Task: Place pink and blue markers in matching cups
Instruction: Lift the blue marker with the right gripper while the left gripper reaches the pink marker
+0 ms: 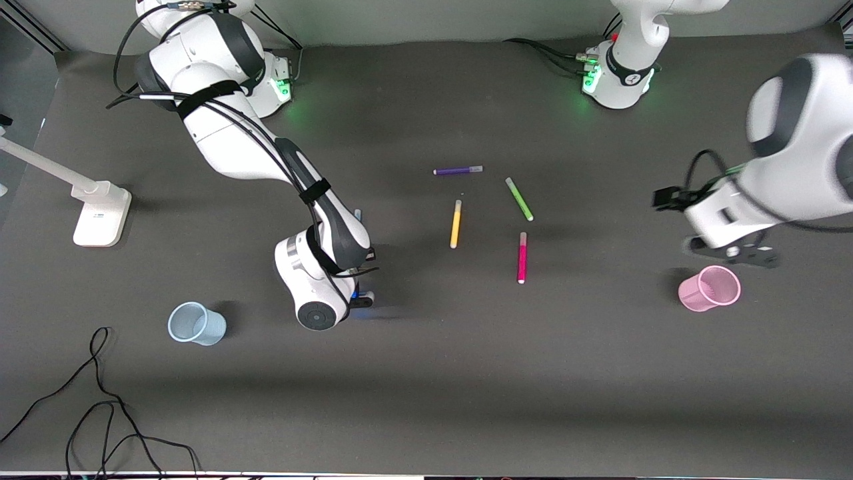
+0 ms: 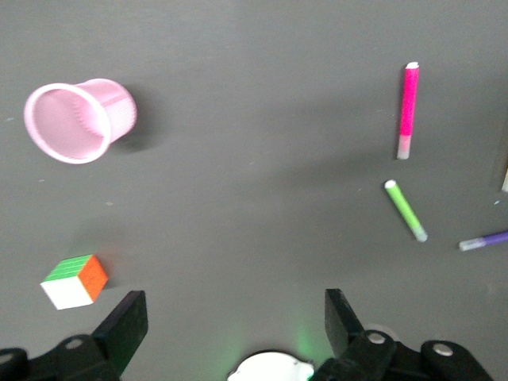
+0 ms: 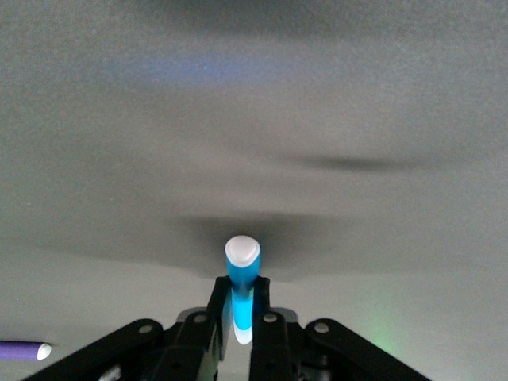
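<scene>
My right gripper (image 1: 358,298) is down at the table, between the blue cup (image 1: 196,323) and the pens, and is shut on the blue marker (image 3: 241,274). The marker's white end sticks out past the fingertips (image 3: 263,287). The pink marker (image 1: 522,257) lies flat mid-table, also seen in the left wrist view (image 2: 408,111). The pink cup (image 1: 710,288) stands toward the left arm's end of the table. My left gripper (image 1: 740,255) hangs high over the table, well away from that cup. It is open (image 2: 236,317) with nothing between its fingers.
A yellow pen (image 1: 456,224), a green pen (image 1: 519,199) and a purple pen (image 1: 458,171) lie farther from the camera than the pink marker. A small colour cube (image 2: 75,282) sits near the pink cup. A white stand (image 1: 100,213) and loose black cables (image 1: 100,400) are toward the right arm's end.
</scene>
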Motion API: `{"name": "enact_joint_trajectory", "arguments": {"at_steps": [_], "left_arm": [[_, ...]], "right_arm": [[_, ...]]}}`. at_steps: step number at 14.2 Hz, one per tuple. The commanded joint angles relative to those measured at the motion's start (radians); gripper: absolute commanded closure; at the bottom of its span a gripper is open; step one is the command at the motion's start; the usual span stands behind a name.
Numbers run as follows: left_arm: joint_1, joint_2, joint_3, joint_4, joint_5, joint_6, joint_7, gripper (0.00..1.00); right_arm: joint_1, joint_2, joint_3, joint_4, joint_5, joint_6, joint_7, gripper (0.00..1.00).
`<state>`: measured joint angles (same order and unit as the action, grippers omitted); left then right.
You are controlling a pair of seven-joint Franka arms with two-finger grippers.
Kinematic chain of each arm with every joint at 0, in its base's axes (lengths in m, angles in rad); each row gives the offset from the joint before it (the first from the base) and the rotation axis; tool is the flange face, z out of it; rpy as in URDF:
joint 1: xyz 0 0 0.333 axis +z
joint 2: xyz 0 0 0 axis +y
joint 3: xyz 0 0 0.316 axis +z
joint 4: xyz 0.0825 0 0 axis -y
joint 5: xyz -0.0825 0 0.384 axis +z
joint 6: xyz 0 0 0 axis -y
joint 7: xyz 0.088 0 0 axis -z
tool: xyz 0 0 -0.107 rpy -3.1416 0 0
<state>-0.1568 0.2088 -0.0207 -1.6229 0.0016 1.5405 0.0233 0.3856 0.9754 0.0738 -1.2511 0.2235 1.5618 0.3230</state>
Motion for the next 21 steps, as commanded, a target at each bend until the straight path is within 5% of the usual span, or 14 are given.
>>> {"name": "enact_joint_trajectory", "arguments": {"at_steps": [1, 3, 6, 7, 8, 11, 17, 21], "left_arm": [[-0.058, 0.064, 0.01, -0.035, -0.055, 0.114, -0.065, 0.02], [-0.11, 0.104, 0.01, -0.08, -0.081, 0.254, -0.132, 0.02], [-0.174, 0.193, 0.01, -0.097, -0.083, 0.401, -0.213, 0.02], [-0.182, 0.225, 0.01, -0.095, -0.084, 0.44, -0.214, 0.02], [-0.194, 0.26, 0.01, -0.097, -0.086, 0.478, -0.217, 0.02], [-0.231, 0.337, 0.01, -0.112, -0.12, 0.584, -0.253, 0.02], [-0.297, 0.383, 0.01, -0.185, -0.135, 0.69, -0.29, 0.02], [-0.333, 0.383, 0.01, -0.27, -0.135, 0.818, -0.295, 0.08]], "right_arm": [[0.007, 0.022, -0.008, 0.021, 0.004, -0.002, 0.022, 0.9], [0.007, 0.026, -0.009, 0.021, 0.004, -0.002, 0.022, 0.8], [0.007, 0.034, -0.011, 0.022, 0.002, -0.002, 0.021, 0.42], [0.007, 0.035, -0.011, 0.022, 0.002, -0.002, 0.021, 0.41], [0.007, 0.035, -0.011, 0.022, 0.002, -0.002, 0.021, 0.44], [0.006, 0.035, -0.014, 0.022, 0.002, -0.002, 0.021, 1.0], [-0.004, 0.023, -0.017, 0.03, 0.004, -0.005, 0.031, 1.0], [-0.005, -0.023, -0.084, 0.09, 0.002, -0.016, 0.087, 1.0]]}}
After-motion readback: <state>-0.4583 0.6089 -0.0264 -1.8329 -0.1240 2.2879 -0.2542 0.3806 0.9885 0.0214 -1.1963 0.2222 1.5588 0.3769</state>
